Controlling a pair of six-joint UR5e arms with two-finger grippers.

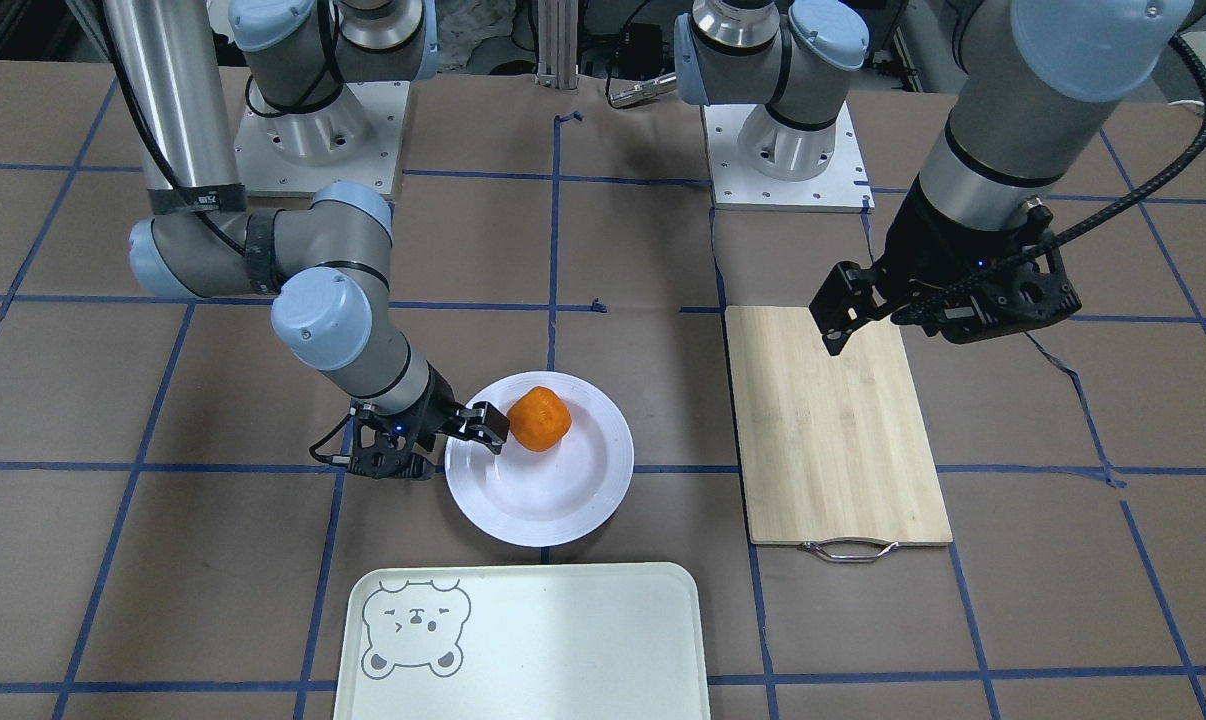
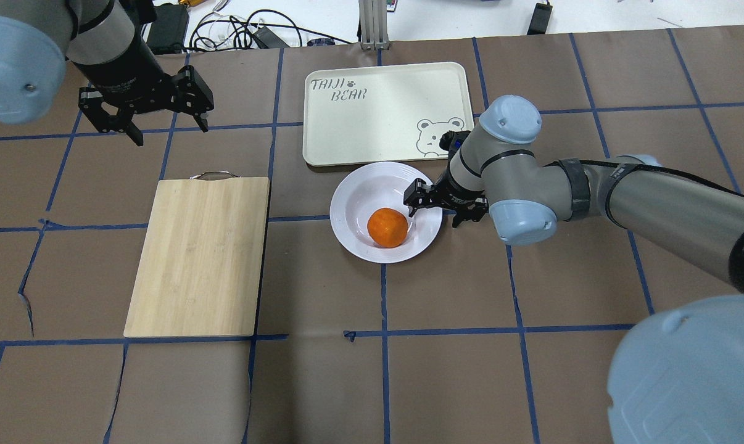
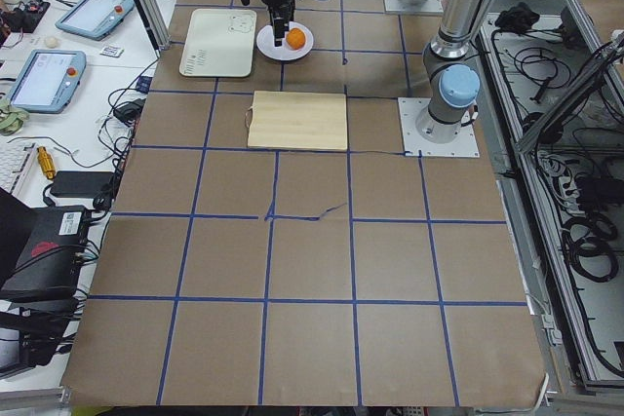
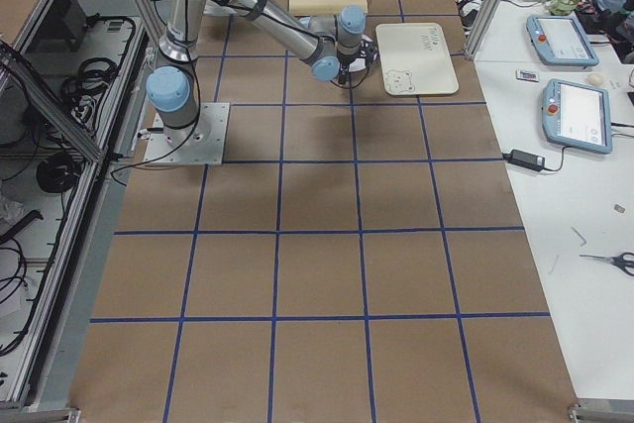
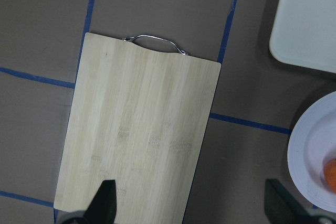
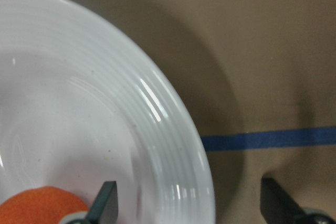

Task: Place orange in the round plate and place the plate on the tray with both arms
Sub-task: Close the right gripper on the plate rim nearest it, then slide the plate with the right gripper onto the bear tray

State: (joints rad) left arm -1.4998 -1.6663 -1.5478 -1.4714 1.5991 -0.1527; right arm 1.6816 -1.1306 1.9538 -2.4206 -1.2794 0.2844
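Note:
The orange lies in the well of the white round plate, on the side nearer the robot. My right gripper is open and low at the plate's rim, one finger inside the rim near the orange and the other outside over the table. The tray lies just beyond the plate, bare. High above the table, my left gripper hangs open and holds nothing, near the far end of the cutting board.
A light wooden cutting board with a metal handle lies on the robot's left side of the plate. Brown paper with blue tape lines covers the table. Cables and tablets sit past the table's far edge.

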